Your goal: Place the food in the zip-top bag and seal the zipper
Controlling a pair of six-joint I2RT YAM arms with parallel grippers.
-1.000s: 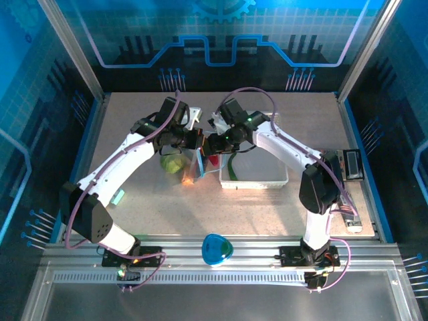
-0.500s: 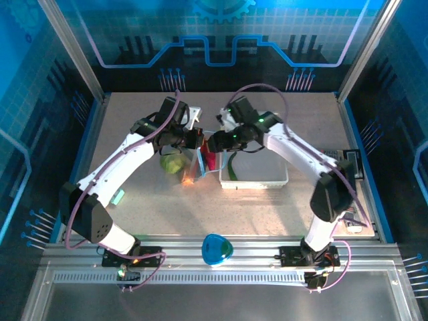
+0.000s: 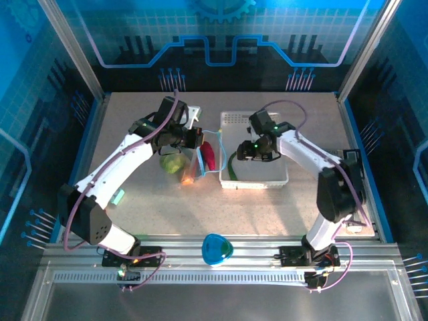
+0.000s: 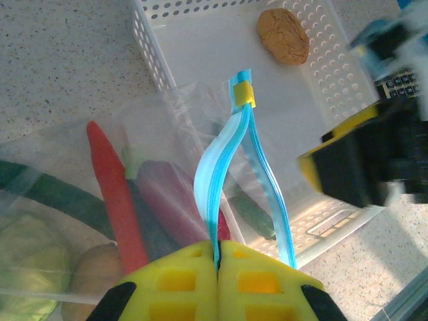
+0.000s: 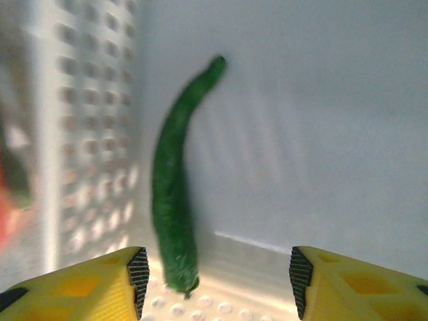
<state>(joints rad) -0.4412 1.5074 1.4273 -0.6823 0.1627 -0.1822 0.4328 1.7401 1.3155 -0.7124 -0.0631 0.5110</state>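
My left gripper (image 3: pixel 198 138) (image 4: pixel 219 253) is shut on the near end of the light-blue zipper (image 4: pixel 221 160), holding the clear zip-top bag (image 3: pixel 190 160) up with its mouth parted. Inside the bag lie a light-green cabbage (image 3: pixel 173 162), a red chili (image 4: pixel 114 194), a purple piece (image 4: pixel 170 204) and an orange piece (image 3: pixel 188 178). My right gripper (image 3: pixel 249 152) (image 5: pixel 217 274) hangs open over the white basket (image 3: pixel 267 182), just above a long dark-green cucumber (image 5: pixel 174 194) by its left wall. A tan piece (image 4: pixel 283 35) lies in the basket's far part.
The basket stands right of the bag, touching it. A blue rounded object (image 3: pixel 217 249) sits on the rail at the near edge. A small teal item (image 3: pixel 118 196) lies near the left arm, and a black device (image 3: pixel 352 164) sits at the table's right edge.
My right gripper has drawn back from the bag's mouth to the right, over the basket, with its jaws wider. A red piece now sits in the bag. The left gripper has held still.
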